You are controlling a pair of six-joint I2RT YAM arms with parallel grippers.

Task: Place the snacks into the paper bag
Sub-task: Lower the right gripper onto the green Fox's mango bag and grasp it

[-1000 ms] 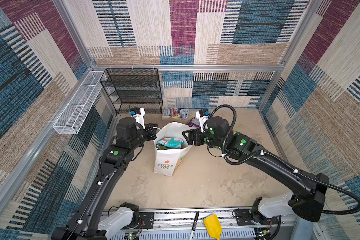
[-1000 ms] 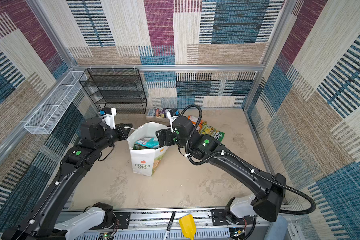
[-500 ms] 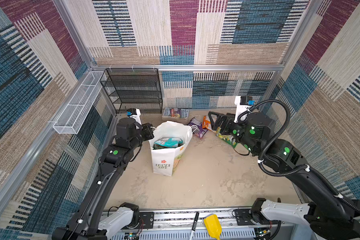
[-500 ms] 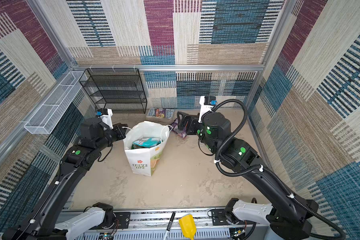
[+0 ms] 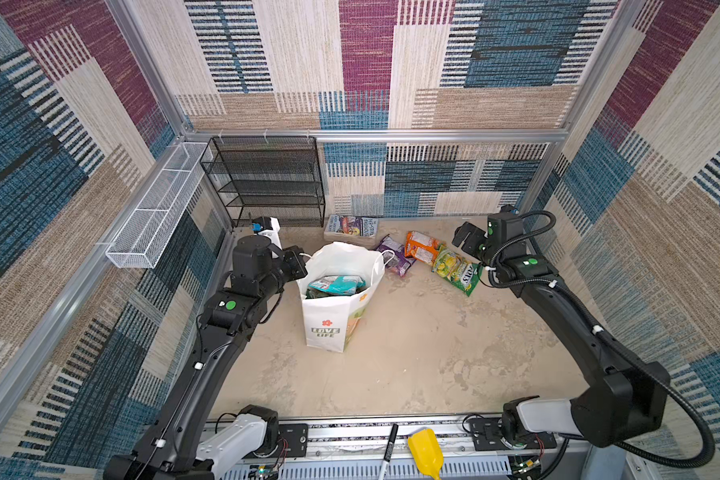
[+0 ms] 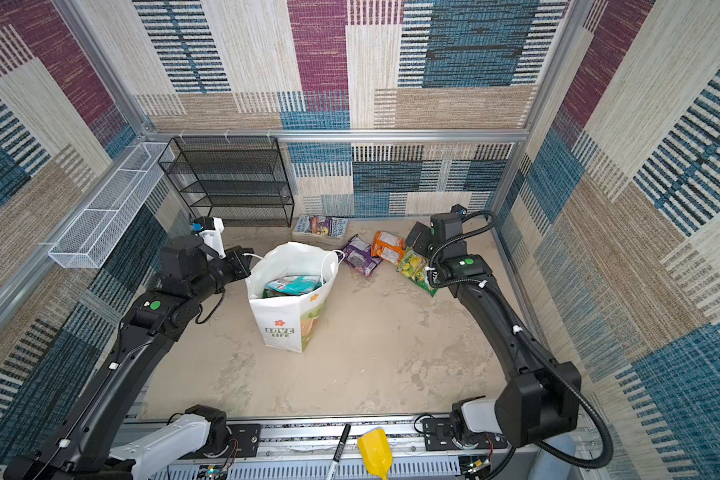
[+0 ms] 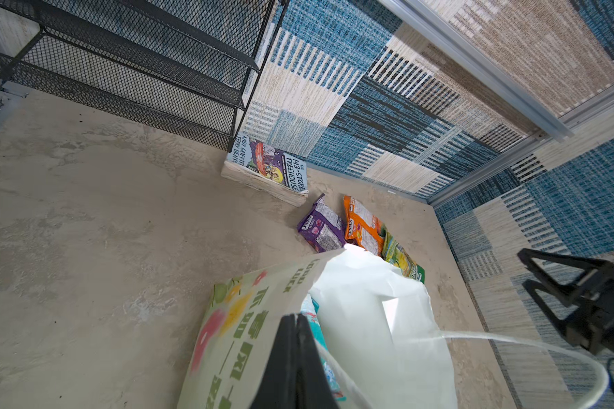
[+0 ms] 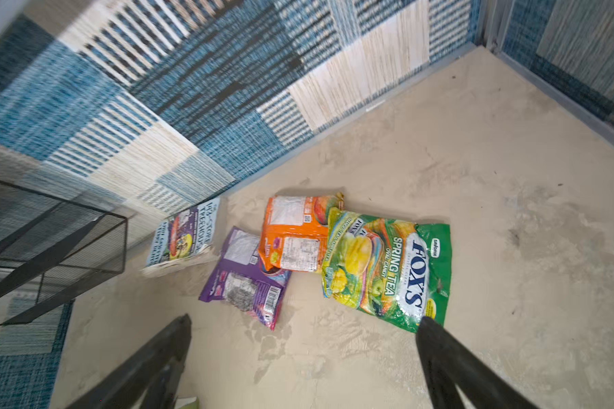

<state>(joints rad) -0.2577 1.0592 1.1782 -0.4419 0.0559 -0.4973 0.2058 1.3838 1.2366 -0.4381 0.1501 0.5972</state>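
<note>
Patchwork woven walls on all sides, sandy beige counter (image 5: 412,365) below. Near its middle, a little to the left in both top views, the paper bag (image 5: 329,328): upright, mouth wide open, a teal packet (image 5: 335,284) already lying inside on top of something dark green. Left jaws together, clamped on the bag's handle at its left side, shown in the left wrist view as two black fingers (image 7: 288,364) pressed together on the handle. Same hold as a second ago, bag in nearly the same spot.

Changed: the right arm (image 5: 558,299). A second ago right at the bag's mouth, now swung away to the far right corner, right jaws spread fully apart and empty. Most likely means one delivery finished and the next pick beginning.

Not yet in the bag, to its right toward the back wall: three snacks in a row. Purple packet (image 5: 393,257) nearest the bag, then orange packet (image 5: 420,247), then yellow-green FOX'S packet (image 5: 458,272), each overlapping its neighbour a little. In the right wrist view, FOX'S packet closest to the open jaws, with one finger (image 8: 451,364) showing in front of its green corner; contact impossible to tell. Probably the next one to take, but with an edge lying over the orange packet, hence some risk of dragging that along.

Further out: a colourful book (image 5: 352,226) flat by the back wall, beside a black mesh shelf (image 5: 267,178); a white wire basket (image 5: 154,208) on the left wall. Not part of the job.
</note>
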